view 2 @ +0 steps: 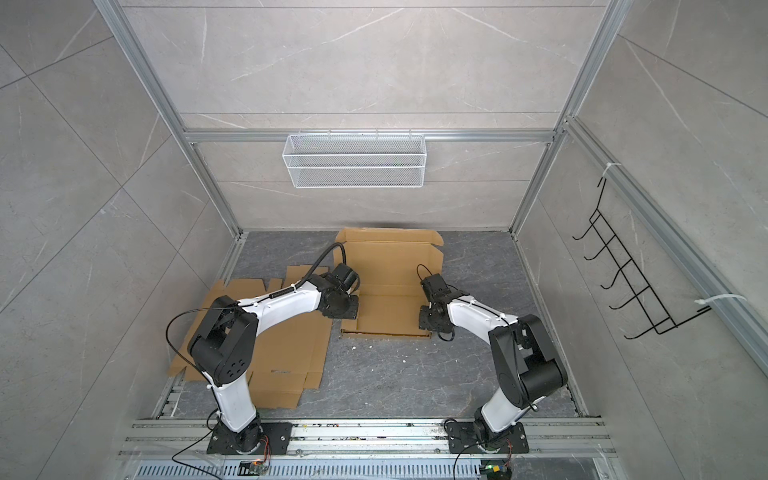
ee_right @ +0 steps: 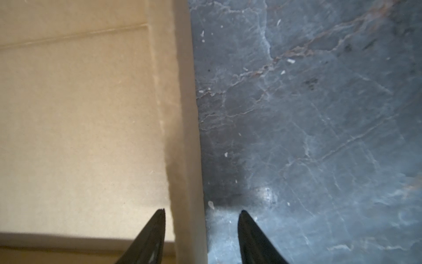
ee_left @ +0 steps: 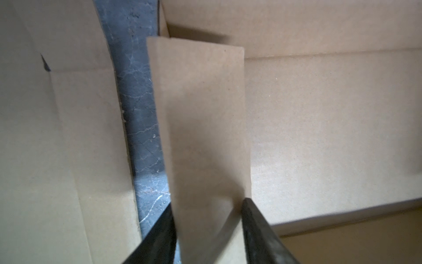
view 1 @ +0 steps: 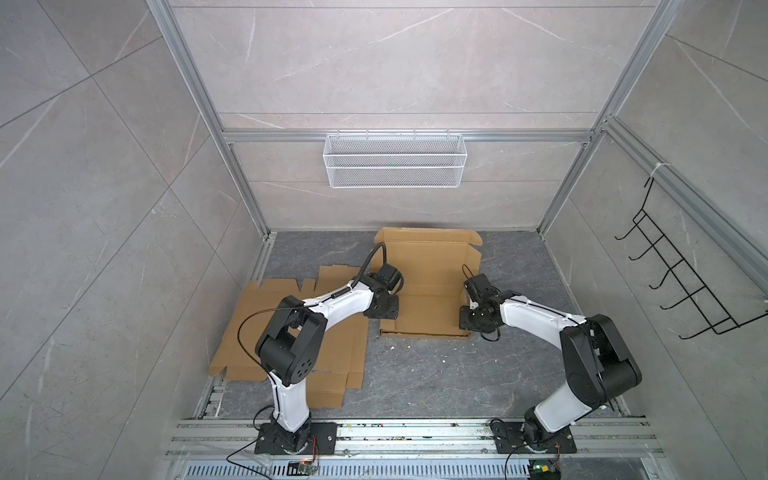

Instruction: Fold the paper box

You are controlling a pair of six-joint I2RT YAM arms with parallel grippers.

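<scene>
In both top views the brown paper box (view 1: 428, 266) (view 2: 390, 266) lies half formed at the back middle of the table, its lid flap spread toward the back wall. My left gripper (ee_left: 207, 203) is at the box's left side. Its jaws stand apart around an upright side flap (ee_left: 198, 114). My right gripper (ee_right: 202, 210) is at the right side, open and straddling the raised right wall (ee_right: 185, 114), with one finger over the box floor (ee_right: 80, 114) and the other over the table. In both top views the wrists hide the fingertips.
A stack of flat cardboard blanks (view 1: 291, 345) (view 2: 286, 353) lies at the left under my left arm. The dark marble table (view 1: 436, 374) carries small white crumbs. A white wire basket (view 1: 395, 160) hangs on the back wall and a black hook rack (view 1: 685, 274) on the right wall.
</scene>
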